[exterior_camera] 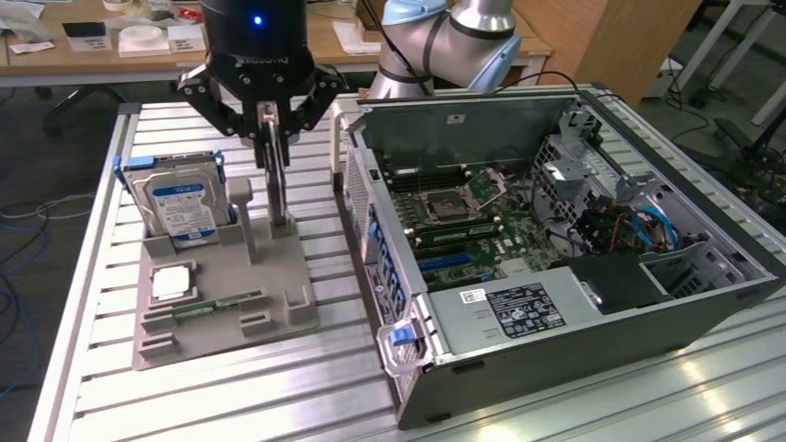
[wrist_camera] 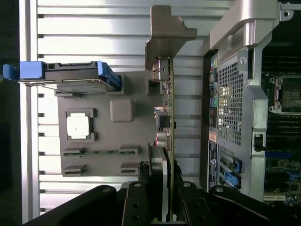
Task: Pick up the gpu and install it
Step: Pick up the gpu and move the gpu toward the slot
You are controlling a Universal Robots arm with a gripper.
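Observation:
The gpu (exterior_camera: 278, 189) is a thin card standing on edge over the grey parts holder (exterior_camera: 283, 318), between the hard drive and the open computer case (exterior_camera: 491, 318). My gripper (exterior_camera: 271, 138) comes down from above and is shut on the card's upper edge. In the wrist view the gpu (wrist_camera: 170, 113) shows edge-on, its silver end bracket (wrist_camera: 165, 33) at the far end, with my gripper (wrist_camera: 164, 193) clamped on either side. I cannot tell whether the card's lower edge still rests in the holder.
A hard drive (exterior_camera: 182, 207) in a blue caddy stands in the holder, with a square processor (exterior_camera: 172, 283) and a narrow green memory stick (exterior_camera: 221, 307) in front of it. The case lies open, showing the motherboard (exterior_camera: 461, 207) and blue slots (exterior_camera: 448, 262). Everything sits on a slatted aluminium table (exterior_camera: 246, 405).

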